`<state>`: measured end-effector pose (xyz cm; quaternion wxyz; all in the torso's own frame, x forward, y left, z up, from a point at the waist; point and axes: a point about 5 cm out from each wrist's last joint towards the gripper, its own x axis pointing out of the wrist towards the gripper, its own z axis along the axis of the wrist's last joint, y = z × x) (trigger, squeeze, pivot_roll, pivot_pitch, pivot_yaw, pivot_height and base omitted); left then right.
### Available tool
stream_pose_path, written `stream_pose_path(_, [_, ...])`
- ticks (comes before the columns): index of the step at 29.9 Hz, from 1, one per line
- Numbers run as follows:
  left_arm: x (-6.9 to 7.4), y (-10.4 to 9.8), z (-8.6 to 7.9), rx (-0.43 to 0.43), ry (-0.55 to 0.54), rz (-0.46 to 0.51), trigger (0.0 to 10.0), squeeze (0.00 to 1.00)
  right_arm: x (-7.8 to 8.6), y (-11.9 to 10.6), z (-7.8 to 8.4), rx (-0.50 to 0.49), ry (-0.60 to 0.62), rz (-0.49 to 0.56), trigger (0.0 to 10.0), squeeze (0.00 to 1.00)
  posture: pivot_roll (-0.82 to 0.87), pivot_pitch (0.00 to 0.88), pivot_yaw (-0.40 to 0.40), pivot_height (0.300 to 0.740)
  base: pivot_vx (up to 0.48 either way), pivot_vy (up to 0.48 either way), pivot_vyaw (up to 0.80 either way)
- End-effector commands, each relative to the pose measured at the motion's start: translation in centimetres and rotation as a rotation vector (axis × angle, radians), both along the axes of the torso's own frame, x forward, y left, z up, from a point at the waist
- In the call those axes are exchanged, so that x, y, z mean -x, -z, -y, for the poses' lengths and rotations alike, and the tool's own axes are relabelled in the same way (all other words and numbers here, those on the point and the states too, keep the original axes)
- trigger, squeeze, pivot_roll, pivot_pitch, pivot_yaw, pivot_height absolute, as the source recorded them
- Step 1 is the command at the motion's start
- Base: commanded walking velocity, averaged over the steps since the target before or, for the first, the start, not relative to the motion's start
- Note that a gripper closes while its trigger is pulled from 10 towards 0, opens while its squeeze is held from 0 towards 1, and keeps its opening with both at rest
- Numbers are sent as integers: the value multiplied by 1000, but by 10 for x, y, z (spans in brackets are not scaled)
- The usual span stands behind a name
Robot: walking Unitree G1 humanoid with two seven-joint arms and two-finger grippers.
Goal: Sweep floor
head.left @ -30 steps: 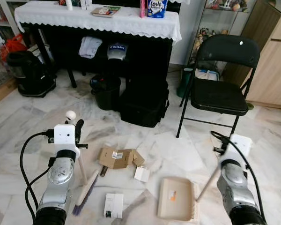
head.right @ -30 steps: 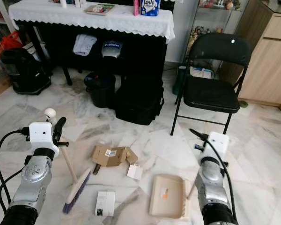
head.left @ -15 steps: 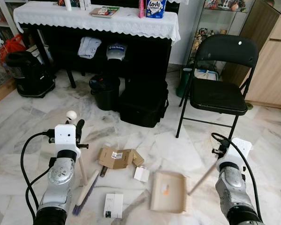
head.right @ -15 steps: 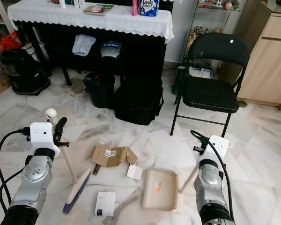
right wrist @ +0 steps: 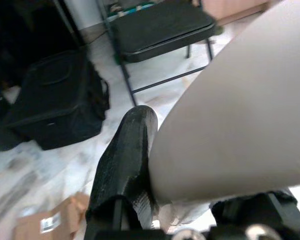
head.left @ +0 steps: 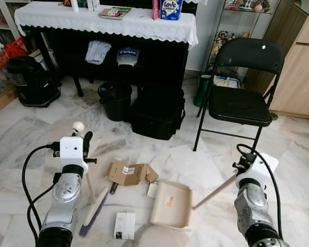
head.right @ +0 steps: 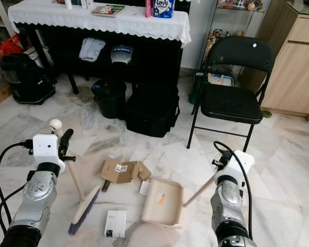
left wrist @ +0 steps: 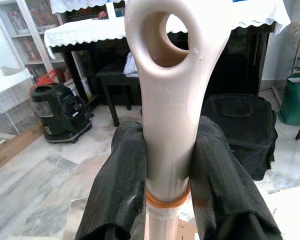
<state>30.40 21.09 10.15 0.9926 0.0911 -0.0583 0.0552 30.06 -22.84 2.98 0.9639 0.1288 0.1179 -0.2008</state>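
Marble floor (head.left: 36, 134), black folding chair (head.left: 242, 98), white-clothed table (head.left: 108, 23) behind

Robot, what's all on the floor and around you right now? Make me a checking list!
Surface: marble floor, littered.
Job's things: broom in left gripper, brush on floor; dustpan beside the litter, its handle in right gripper.
Clutter: flattened cardboard box, white card, small white paper at the dustpan's edge.
Grippers: both shut on handles.
Cables: black loops on both wrists.
Surroundings: folding chair, black bag, bin, vacuum, covered table.
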Motion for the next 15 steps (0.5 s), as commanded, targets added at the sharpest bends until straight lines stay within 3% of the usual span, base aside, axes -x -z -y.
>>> stream_pose_path(1, [-5,-11,0,-42,23,39,10000,0,-8,-7,-3,-10,-16,33,10000,0,104,0,-21,740,0,0,0])
stream_pose_path(8, [-5,-11,0,-45,20,39,10000,0,-8,-4,-7,-52,-51,20,10000,0,105,0,-22,740,0,0,0])
stream_pose_path(15, [-6,-13,0,-41,20,47,10000,0,-12,-9,-3,15,-70,9,10000,0,97,0,-22,740,0,0,0])
